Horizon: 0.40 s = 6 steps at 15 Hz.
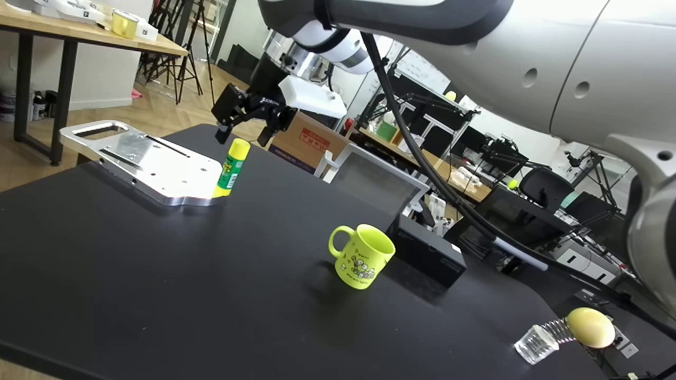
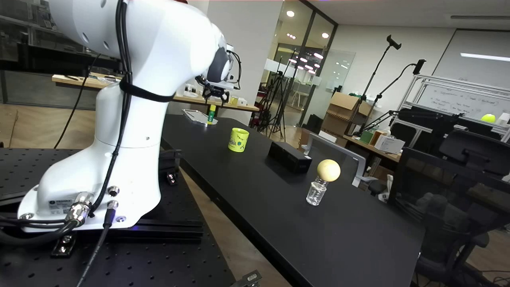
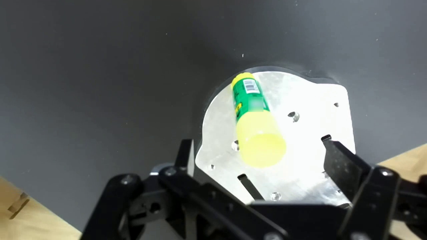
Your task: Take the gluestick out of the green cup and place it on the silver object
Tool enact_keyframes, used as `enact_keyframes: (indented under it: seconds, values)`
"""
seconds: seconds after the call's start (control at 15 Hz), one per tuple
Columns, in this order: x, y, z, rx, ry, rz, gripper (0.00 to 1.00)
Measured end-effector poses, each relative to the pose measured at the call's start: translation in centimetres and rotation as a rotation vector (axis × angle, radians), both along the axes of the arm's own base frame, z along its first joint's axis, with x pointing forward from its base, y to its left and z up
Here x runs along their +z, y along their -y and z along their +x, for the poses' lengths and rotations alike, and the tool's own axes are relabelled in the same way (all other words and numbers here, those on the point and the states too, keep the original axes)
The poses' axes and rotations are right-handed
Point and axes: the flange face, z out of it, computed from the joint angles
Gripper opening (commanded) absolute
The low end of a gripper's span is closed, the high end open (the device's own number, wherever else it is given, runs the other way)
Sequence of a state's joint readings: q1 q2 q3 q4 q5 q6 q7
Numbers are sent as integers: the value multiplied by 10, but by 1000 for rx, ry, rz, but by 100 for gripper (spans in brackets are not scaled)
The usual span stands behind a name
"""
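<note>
In an exterior view: black two-jawed gripper [image 1: 244, 135], spread, above yellow-green cylindrical gluestick [image 1: 231, 168], upright on flat silver metal plate [image 1: 166, 170]. In an exterior view: lime-green round mug [image 2: 238, 140], apart. Wrist view: jaws clear, presumably lest gluestick topple.

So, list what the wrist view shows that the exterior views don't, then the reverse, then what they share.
Wrist view only: a close, steep look down past the open gripper onto the gluestick.

Exterior views only: the green cup, the black box, the pale yellow ball and the white arm.

Shared: that same gluestick near the edge of the silver plate, the gripper, and the dark table.
</note>
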State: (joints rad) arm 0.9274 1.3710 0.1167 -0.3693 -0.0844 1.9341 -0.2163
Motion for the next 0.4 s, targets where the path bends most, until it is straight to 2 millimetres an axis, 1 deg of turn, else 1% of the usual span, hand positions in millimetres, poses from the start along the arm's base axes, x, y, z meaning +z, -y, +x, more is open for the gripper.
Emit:
enact_keyframes:
  seconds: [0.4]
  values:
    - [32,-7,-6,13,35,17,100]
